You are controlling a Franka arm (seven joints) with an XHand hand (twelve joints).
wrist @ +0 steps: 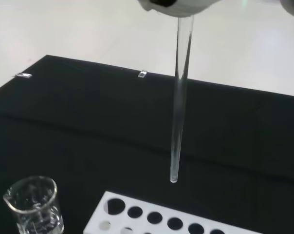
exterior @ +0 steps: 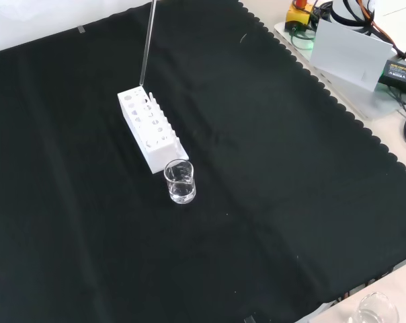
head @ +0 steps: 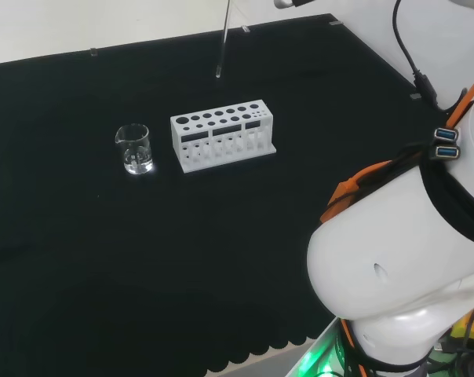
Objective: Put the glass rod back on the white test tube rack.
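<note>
A clear glass rod (head: 221, 43) hangs nearly upright in the air, its upper end gripped by the hand (wrist: 176, 6), which shows as a blurred white part. The rod (wrist: 180, 97) ends a short way above the white test tube rack (wrist: 152, 217), near the middle of its rows of holes. In the front view the rod (exterior: 147, 47) seems to reach down to just above the far end of the rack (exterior: 149, 128). In the head view its tip hangs beyond the rack (head: 223, 133), which stands on the black cloth with empty holes.
A small glass beaker (head: 134, 149) holding a little clear liquid stands close to one end of the rack, nearer the camera in the front view (exterior: 180, 182). Another glass (exterior: 376, 311) sits off the cloth at the front view's bottom right. The arm's white links (head: 402, 259) stand at the head view's right.
</note>
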